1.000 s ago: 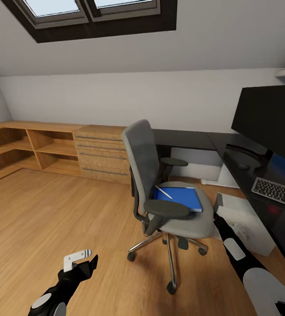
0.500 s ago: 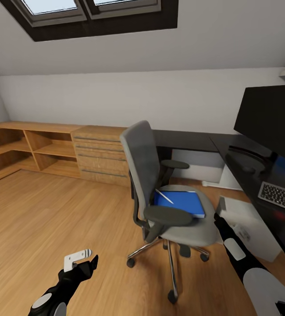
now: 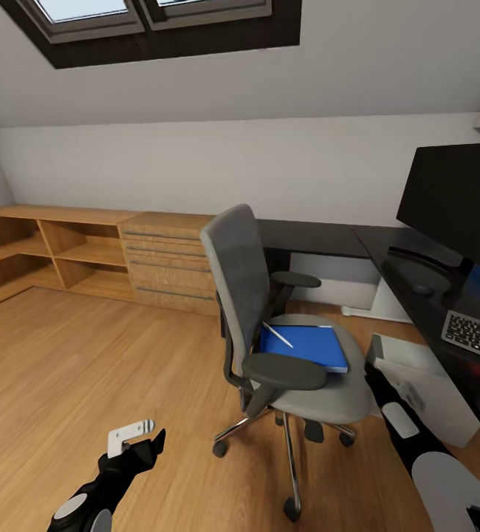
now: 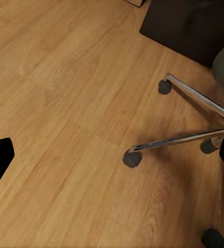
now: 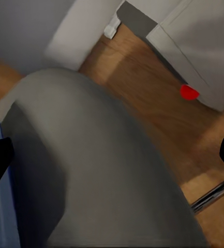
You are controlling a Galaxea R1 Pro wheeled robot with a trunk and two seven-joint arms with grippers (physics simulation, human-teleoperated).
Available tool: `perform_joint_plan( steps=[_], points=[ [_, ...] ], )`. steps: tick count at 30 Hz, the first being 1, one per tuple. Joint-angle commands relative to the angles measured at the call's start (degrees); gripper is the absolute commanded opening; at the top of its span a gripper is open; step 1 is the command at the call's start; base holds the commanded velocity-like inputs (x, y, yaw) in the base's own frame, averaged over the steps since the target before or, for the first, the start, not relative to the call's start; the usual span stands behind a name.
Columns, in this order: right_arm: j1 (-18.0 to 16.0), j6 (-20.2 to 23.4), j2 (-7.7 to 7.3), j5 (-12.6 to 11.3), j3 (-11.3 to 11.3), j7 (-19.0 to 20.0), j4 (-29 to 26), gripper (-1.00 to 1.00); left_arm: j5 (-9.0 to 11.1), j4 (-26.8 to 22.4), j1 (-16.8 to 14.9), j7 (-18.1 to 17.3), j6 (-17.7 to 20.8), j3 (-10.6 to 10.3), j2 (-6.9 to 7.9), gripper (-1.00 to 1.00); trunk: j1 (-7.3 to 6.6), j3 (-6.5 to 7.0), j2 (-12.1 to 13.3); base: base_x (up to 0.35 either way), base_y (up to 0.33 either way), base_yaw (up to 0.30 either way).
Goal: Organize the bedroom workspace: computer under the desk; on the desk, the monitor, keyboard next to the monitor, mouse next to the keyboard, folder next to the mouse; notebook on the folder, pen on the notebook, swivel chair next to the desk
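The folder (image 3: 304, 347) lies flat on the chair (image 3: 269, 310) seat, pen (image 3: 278, 334) on top. Right tool (image 3: 376, 362), fingers spread and empty, sits beside the seat's edge, nearer than the left tool (image 3: 133, 441), also released.

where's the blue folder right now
In the head view the folder lies flat on the seat of the swivel chair, right of centre, with the pen resting on its far-left corner, and the desk further right.
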Motion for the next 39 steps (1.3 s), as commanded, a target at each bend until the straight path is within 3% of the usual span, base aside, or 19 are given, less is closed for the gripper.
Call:
perform_joint_plan(
  steps=[1, 8, 16, 39],
  points=[
    [0.0, 0.1, -0.03, -0.6, -0.4, -0.3, 0.0, 1.0, 0.6, -0.1, 0.0, 0.4, 0.3, 0.1, -0.03, 1.0, -0.01, -0.04, 0.0, 0.0, 0.0, 0.0],
    [0.0, 0.6, 0.01, -0.6, -1.2, -1.0, 0.1, 1.0, 0.7, -0.1, 0.0, 0.3, 0.2, 0.1, -0.02, 1.0, -0.01, -0.04, 0.0, 0.0, 0.0, 0.0],
    [0.0, 0.7, -0.05, -0.7, -1.2, -1.0, 0.1, 1.0, 0.7, -0.1, 0.0, 0.4, 0.1, 0.0, 0.0, 1.0, 1.75, -1.48, -3.2, 0.0, 0.0, 0.0],
    [0.0, 0.6, 0.1, -0.6, -1.2, -0.8, 0.1, 1.0, 0.7, -0.1, 0.0, 0.7, 0.0, 0.1, 0.06, 1.0, 1.97, -1.66, -3.6, 0.0, 0.0, 0.016]
  ],
)
